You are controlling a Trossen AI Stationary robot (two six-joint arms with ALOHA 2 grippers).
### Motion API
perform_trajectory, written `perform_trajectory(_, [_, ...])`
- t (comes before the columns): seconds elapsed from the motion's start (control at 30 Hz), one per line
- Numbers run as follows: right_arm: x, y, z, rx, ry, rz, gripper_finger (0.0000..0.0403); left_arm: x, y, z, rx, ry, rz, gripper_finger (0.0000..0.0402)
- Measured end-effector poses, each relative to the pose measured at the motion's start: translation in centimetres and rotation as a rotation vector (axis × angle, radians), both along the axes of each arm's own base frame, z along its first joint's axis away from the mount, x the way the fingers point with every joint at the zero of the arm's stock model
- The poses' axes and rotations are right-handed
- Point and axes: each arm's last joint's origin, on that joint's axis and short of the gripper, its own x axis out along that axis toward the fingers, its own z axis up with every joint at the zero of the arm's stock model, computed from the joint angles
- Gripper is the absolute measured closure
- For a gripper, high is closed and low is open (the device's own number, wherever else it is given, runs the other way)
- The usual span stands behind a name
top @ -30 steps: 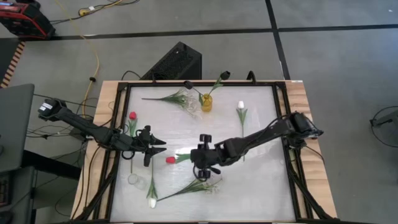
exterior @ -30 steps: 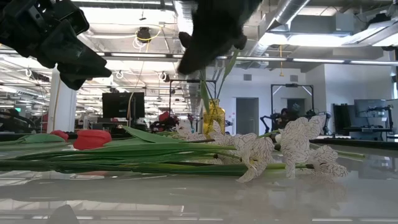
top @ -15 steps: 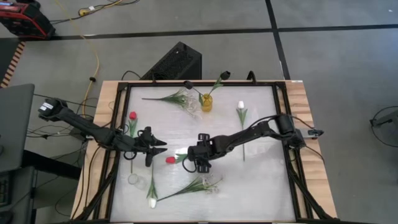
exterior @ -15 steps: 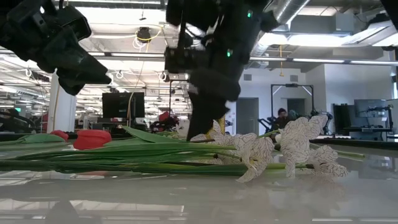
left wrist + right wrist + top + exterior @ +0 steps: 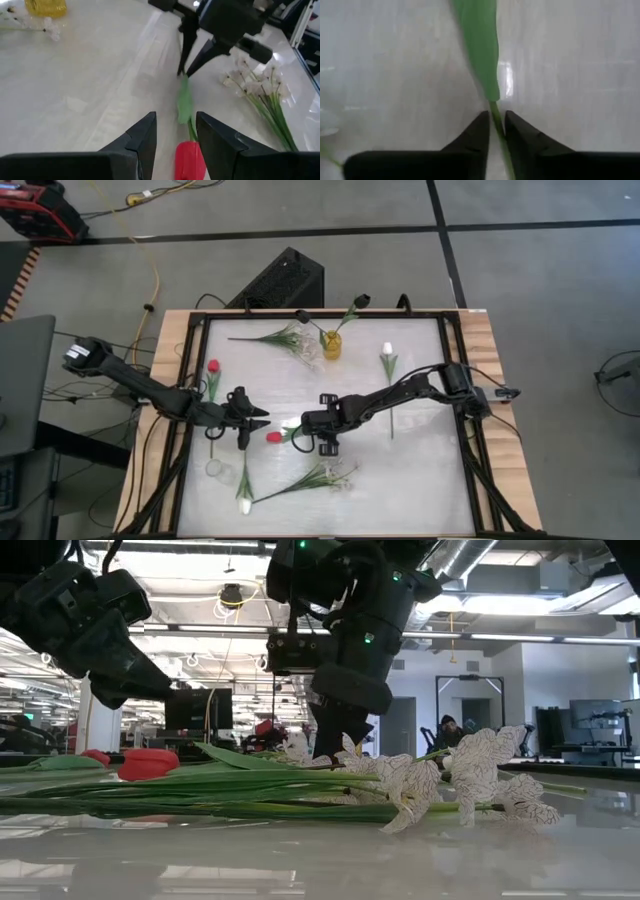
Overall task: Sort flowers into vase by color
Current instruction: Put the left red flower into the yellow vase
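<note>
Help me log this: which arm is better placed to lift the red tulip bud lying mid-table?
The right gripper: its fingers straddle the red tulip bud's green stem. The left gripper hovers open beside the bud.

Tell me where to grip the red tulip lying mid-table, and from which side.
Grip the red tulip on its thin bare stem, past the leaf, coming straight down. It lies flat, so the right gripper's fingers can straddle the stem there.
</note>
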Motion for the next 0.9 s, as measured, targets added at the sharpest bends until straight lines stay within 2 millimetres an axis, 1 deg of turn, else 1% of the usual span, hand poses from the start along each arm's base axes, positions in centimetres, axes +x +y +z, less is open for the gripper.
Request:
perform_trajectory(0.13, [-0.2,0.0,-0.3,0.007,0.033,0.006,0.0369,0.2,0.0,-0.2,0.006,-0.003,0.012,0.0275])
perform_trajectory(0.2, [-0.4,0.4,0.2,0.008,0.034,0.013,0.0385,0.3,-0.1,-0.3,0.008,0.003,0.011,0.0275])
perform_trajectory(0.33, [-0.8,1.3,1.5,0.007,-0.004,0.044,0.0386,0.3,-0.1,-0.2,0.004,-0.003,0.011,0.0275])
perform_trajectory(0.47, [-1.4,2.4,4.1,-0.013,-0.084,0.086,0.0386,0.3,-0.1,-0.2,-0.007,-0.005,0.009,0.0275])
perform_trajectory(0.53, [-1.8,2.7,4.8,-0.025,-0.126,0.100,0.0386,0.3,-0.1,-0.2,-0.007,-0.003,0.008,0.0275])
perform_trajectory(0.6, [-2.4,2.6,5.1,-0.029,-0.208,0.096,0.0386,0.3,-0.1,-0.2,-0.010,-0.002,0.003,0.0275])
perform_trajectory(0.67, [-3.5,2.2,5.4,-0.019,-0.297,0.084,0.0386,0.3,-0.1,-0.2,-0.007,-0.001,0.000,0.0275])
perform_trajectory(0.87, [-7.8,-0.3,6.3,0.045,-0.685,0.010,0.0386,0.3,-0.1,-0.3,0.016,0.007,-0.009,0.0275])
perform_trajectory(0.9, [-8.5,-0.6,6.7,0.049,-0.765,0.007,0.0386,0.3,-0.1,-0.3,0.020,0.007,-0.011,0.0275])
